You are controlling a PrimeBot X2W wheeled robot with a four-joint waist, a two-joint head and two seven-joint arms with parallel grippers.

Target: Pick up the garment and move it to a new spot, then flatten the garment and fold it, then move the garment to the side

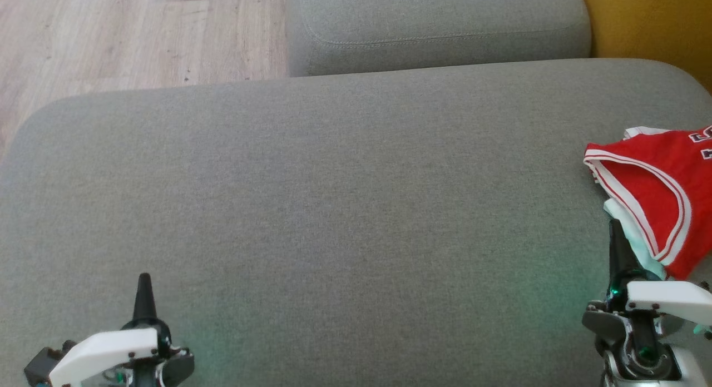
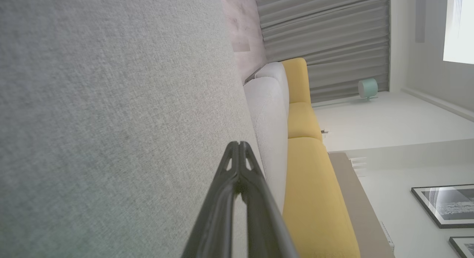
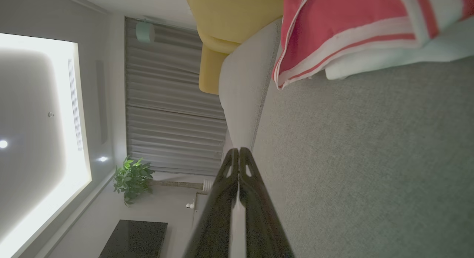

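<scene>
The garment (image 1: 651,181) is a red jersey with white trim and a pale green layer under it. It lies folded at the right edge of the grey cushion (image 1: 334,209), partly cut off by the head view. My right gripper (image 1: 616,231) is shut with nothing in it; its tip sits right beside the garment's lower edge. In the right wrist view the garment (image 3: 344,24) lies ahead of the shut right gripper (image 3: 239,152). My left gripper (image 1: 144,281) is shut and empty at the lower left, far from the garment. The left wrist view shows my left gripper (image 2: 239,146) closed over bare grey fabric.
A second grey cushion (image 1: 434,25) lies beyond the big one. Wooden floor (image 1: 122,36) is at the upper left and a yellow seat (image 1: 651,20) at the upper right. The left wrist view shows yellow sofa cushions (image 2: 314,184).
</scene>
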